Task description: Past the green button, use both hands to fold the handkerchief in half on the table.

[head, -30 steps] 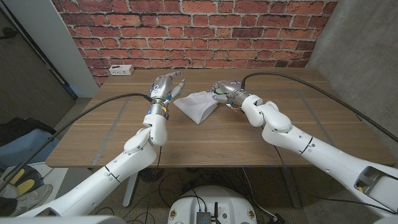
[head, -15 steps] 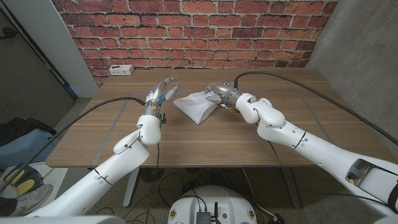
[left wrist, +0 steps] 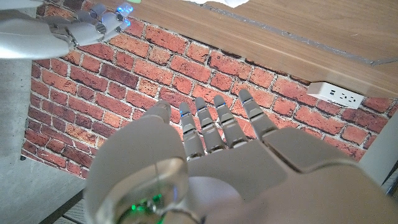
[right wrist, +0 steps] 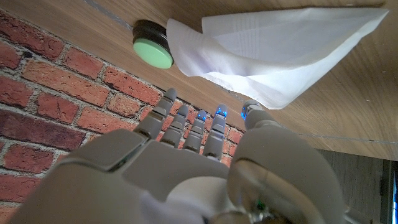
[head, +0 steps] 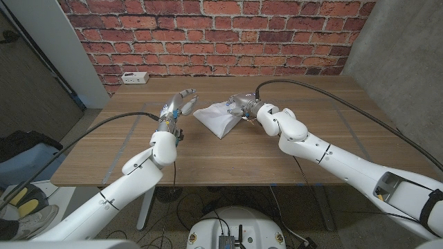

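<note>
The surface (head: 228, 155) is wooden and backed by a brick wall (head: 228, 34). The handkerchief (head: 219, 117) lies on it already doubled into a rough triangle, between the two hands and beyond neither set of fingertips. In the right wrist view one corner of the cloth overlaps the green button (right wrist: 153, 52), which sits just ahead of the right fingertips.

The left hand (head: 177, 105) is raised beside the cloth with fingers apart and slightly curled, holding nothing. The right hand (head: 241, 105) hovers at the cloth's opposite corner; its fingers are extended side by side and grip nothing — contact with the fabric cannot be confirmed.

Risks, as judged from this state:
- The fold edges look uneven; a stray brush by the right fingers could drag the top layer and reopen the fold.
- The corner over the button could snag or lift if the cloth is pulled.
- The right hand descending could press the button unintentionally.

A white power strip (head: 135, 78) rests far beyond the left fingertips — no legible brand, label or writing is visible anywhere.
</note>
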Controlling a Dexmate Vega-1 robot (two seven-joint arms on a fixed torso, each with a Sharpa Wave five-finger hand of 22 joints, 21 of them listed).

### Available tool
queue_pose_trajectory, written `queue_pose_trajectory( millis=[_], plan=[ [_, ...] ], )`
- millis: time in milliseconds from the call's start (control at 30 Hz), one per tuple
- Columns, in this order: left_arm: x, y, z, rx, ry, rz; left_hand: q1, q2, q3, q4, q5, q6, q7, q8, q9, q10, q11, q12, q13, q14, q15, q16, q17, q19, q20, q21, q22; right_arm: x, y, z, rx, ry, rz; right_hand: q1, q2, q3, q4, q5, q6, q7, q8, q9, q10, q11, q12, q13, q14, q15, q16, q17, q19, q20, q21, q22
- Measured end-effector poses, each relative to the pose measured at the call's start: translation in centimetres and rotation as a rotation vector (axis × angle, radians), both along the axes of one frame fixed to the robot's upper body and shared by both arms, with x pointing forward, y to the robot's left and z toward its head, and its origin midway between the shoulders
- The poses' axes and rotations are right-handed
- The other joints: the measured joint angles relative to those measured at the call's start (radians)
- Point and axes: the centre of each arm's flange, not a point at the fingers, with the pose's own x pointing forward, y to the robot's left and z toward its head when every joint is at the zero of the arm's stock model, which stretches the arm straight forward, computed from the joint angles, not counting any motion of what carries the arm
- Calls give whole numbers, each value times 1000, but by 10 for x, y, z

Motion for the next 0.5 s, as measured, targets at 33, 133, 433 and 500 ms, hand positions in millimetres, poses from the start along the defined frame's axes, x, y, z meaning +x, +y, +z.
queue_pose_trajectory(
  millis=[33, 133, 433, 500],
  plan=[
    [0, 0, 0, -1, -2, 1, 0, 0, 2, -1, -1, 0, 0, 0, 0, 0, 0, 0, 0, 0, 0, 0, 0, 0, 0, 0, 1, 0, 0, 0, 0, 0, -1, 7, 6, 3, -3, 0, -1, -4, 0, 0, 0, 0, 0, 0, 0, 0, 0, -1, 2, -2, 0, 0],
    [-1, -1, -1, 2, -4, 1, 0, 0, 7, -1, -3, 0, 0, 0, 0, 0, 0, 0, 0, 0, 0, 0, 0, 0, 0, 0, 2, 3, 1, -1, 0, -6, -21, 16, 8, 4, -4, 4, -4, -29, 0, 0, -7, -6, 0, 0, 0, 0, 0, -4, 4, -4, 0, 0],
    [-5, -2, -3, 8, -14, 3, 0, 0, 15, -1, -3, 0, 0, 0, 3, 0, 0, 0, 0, 0, 0, 0, 0, 0, 0, 0, 2, 10, 5, 1, -8, 22, -96, -136, 4, -58, 85, 0, -78, -87, -4, -3, -133, 5, -8, 0, -103, 9, -17, 17, -86, 2, -5, 0],
    [-5, -2, -3, 8, -17, 4, 0, 0, 17, 0, -3, 0, 0, 0, 3, 0, 0, 0, 0, 0, 0, 0, 0, 0, 0, 0, 2, 13, 6, 0, -16, 56, -115, -166, 2, -66, 105, 0, -92, -87, -4, -3, -158, 7, -9, 0, -121, 16, -23, 17, -107, -1, -8, 0]
  ],
)
